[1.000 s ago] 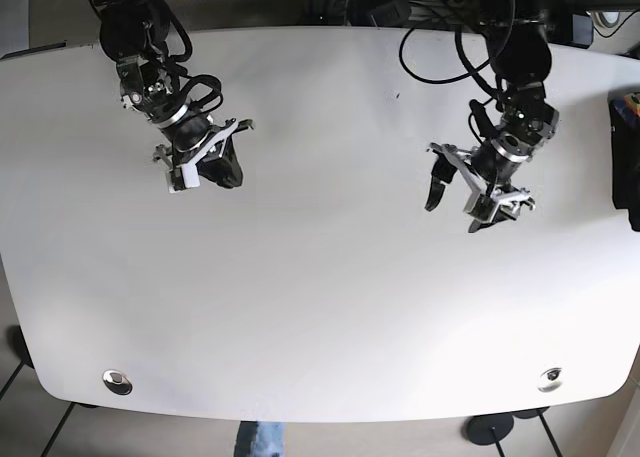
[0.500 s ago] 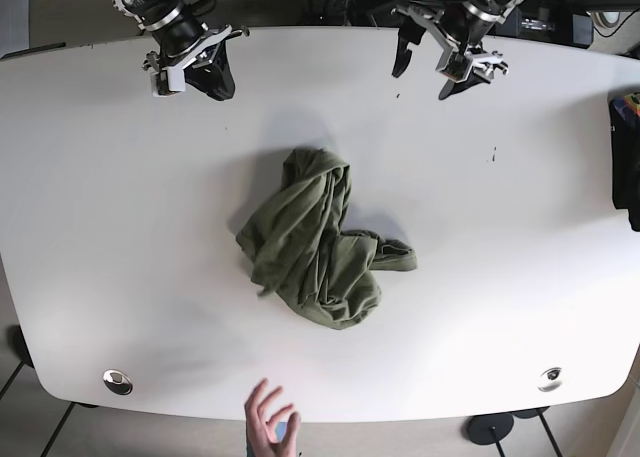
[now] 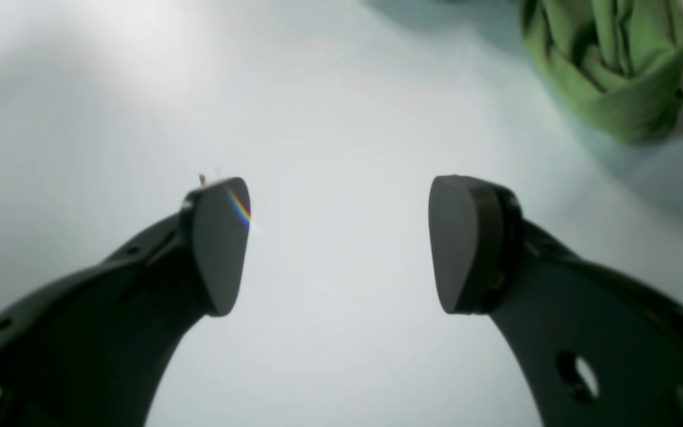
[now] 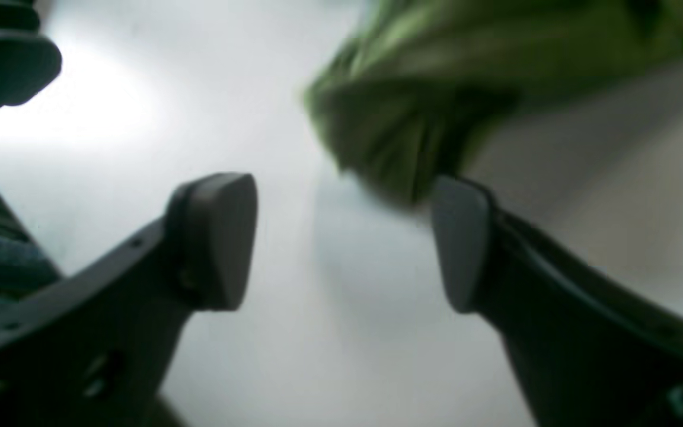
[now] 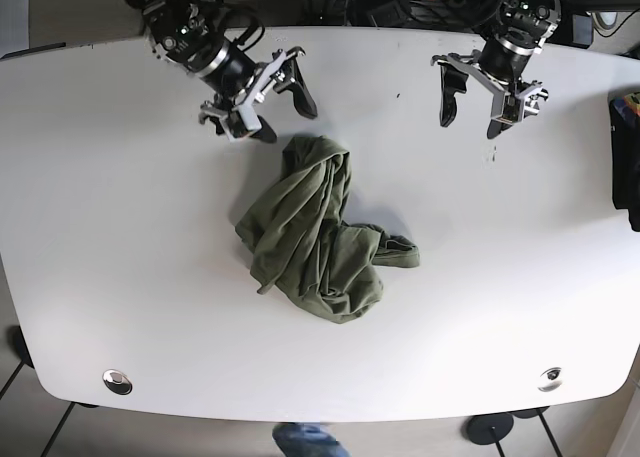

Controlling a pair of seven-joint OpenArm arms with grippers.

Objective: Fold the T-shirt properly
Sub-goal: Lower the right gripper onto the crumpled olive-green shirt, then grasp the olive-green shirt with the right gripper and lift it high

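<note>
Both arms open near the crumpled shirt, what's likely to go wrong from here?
1. The T-shirt lies bunched in a twisted heap, so a pinch may catch several layers and lift a lump, not an edge.
2. The right gripper hangs at the heap's top end while the left gripper is well off the cloth; uneven grasps could skew the spread.

No text, label, brand, number or sign can be read in any of the views.
</note>
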